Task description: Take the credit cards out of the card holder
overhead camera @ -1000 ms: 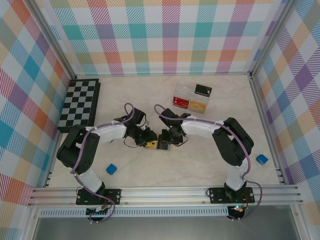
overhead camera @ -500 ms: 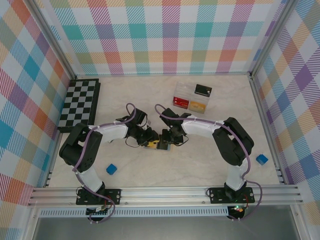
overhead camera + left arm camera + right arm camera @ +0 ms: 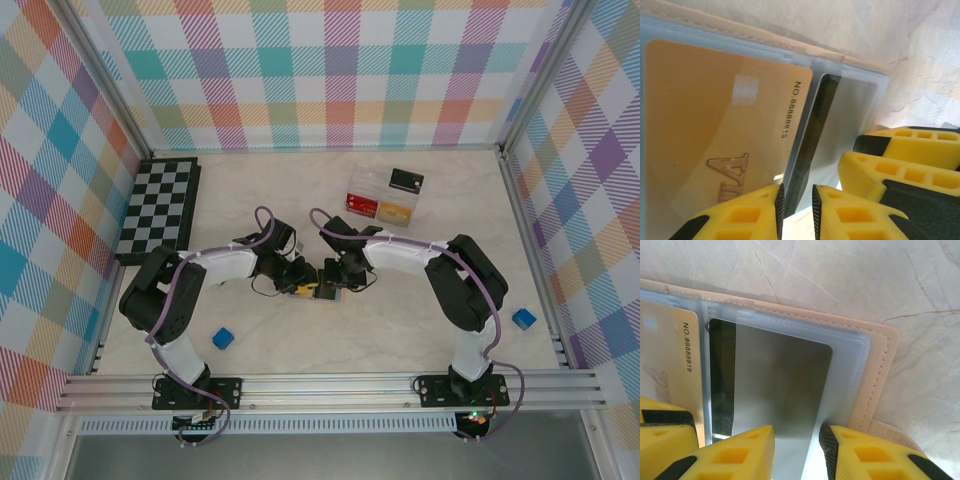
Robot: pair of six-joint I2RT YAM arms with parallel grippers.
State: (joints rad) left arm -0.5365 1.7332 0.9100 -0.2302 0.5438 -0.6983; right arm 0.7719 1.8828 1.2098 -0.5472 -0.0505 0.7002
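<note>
Well, almost nothing has moved in the last second. Seen from above, your left arm (image 3: 225, 262) has only leaned a shade toward the middle. The card holder (image 3: 875, 375) sits where it did, open and flat on the tabletop (image 3: 400, 330), about midway between the left and right edges and a little nearer the near edge than the far one. So I judge that you have no progress to count yet: the gold card (image 3: 705, 130) is tucked fully into the holder's left half, and the dark card (image 3: 780, 385) lies in the right half, just beside the fold. Neither has slid out. Your left pincer (image 3: 796, 200) is part open, leaving a small gap between its fingers. It stands right at the fold-side edge of the dark card, whose black strip runs straight into that gap. You cannot tell from here whether it bites the card or merely hovers at its edge. Your right pincer (image 3: 796, 445) stands part-way apart over the same card, nearer the holder's outer edge. The card is broader than the gap and shows flat between the fingers, so it is not clamped there, though contact cannot be ruled out. The two pincers sit just beside each other.
</note>
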